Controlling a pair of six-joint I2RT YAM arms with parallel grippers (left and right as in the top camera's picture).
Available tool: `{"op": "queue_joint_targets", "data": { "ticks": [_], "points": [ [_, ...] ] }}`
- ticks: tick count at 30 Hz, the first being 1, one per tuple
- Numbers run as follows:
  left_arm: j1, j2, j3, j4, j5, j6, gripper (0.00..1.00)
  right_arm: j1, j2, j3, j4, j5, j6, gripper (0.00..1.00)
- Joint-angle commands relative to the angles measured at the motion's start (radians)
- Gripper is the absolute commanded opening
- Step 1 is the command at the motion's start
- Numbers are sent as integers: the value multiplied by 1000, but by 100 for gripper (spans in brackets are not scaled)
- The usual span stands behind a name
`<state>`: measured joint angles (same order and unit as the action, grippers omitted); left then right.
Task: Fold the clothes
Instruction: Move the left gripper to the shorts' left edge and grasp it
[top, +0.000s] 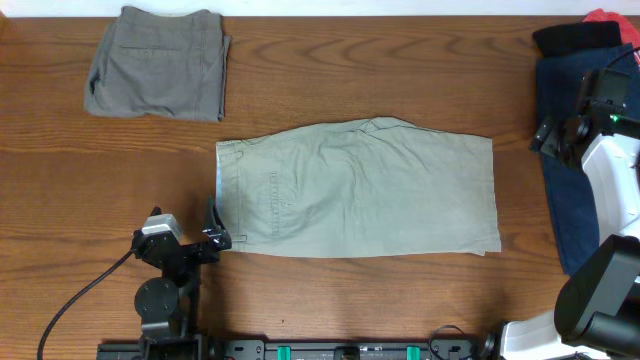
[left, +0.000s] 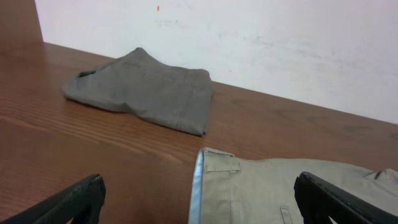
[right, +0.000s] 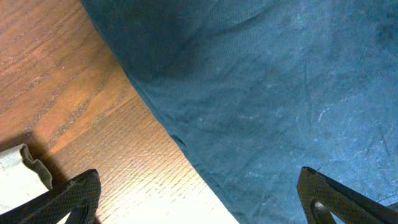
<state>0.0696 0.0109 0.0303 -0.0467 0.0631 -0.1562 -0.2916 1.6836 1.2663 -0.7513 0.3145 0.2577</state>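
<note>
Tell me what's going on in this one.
Two robot arms are folding clothes on a wooden table. A pair of light khaki cotton shorts lies flat mid-table. The left arm has its jaws open at the waistband corner, gripping nothing. The right arm hovers, jaws open, over a navy cloth garment. A pair of grey-olive shorts sits folded at the far left.

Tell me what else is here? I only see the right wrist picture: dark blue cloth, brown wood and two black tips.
Observer: Khaki shorts lie spread flat in the middle.
Visitor: Is anything folded yet?
Observer: Yes, grey-olive shorts sit folded at the far left.
Visitor: And the other arm?
Observer: Its left fingers stand open, one on each side of the khaki waistband's pale blue edge, holding nothing.
</note>
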Motion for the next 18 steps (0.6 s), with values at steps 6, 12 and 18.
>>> {"op": "queue_joint_targets", "data": {
  "ticks": [6,12,18],
  "points": [
    [-4,-7,-26,-19,-4,13,98,-3,-10,-2,-1,18,-12,99],
    [-4,-7,-26,-19,-4,13,98,-3,-10,-2,-1,18,-12,99],
    [-4,-7,-26,-10,10,-1,98,-3,-10,-2,-1,18,-12,99]
  ]
}}
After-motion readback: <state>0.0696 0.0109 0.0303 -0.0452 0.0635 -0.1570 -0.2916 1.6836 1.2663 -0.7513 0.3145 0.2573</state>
